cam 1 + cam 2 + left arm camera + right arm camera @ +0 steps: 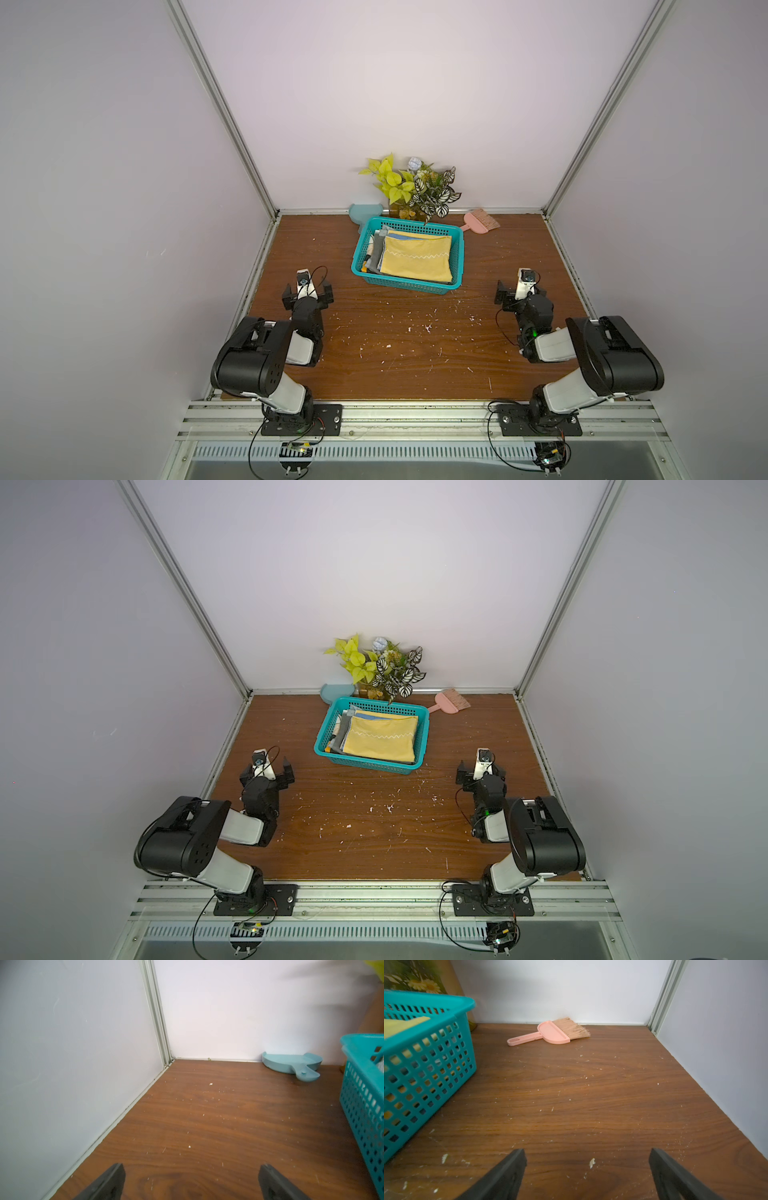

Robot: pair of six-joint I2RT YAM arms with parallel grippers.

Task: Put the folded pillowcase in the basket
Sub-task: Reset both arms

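The folded pillowcase (417, 257) — yellow, topmost — lies flat inside the basket (405, 283), so placing looks done. The left hand (307, 291) and right hand (521, 291) gape fully, holding nothing; park them clear of the rim.

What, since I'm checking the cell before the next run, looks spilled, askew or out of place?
White flecks litter the wooden table, thickest in front of the teal basket, while a pink brush and blue dustpan lie by the back wall. The basket sits slightly askew, and the cloths under the yellow pillowcase fan out unevenly.
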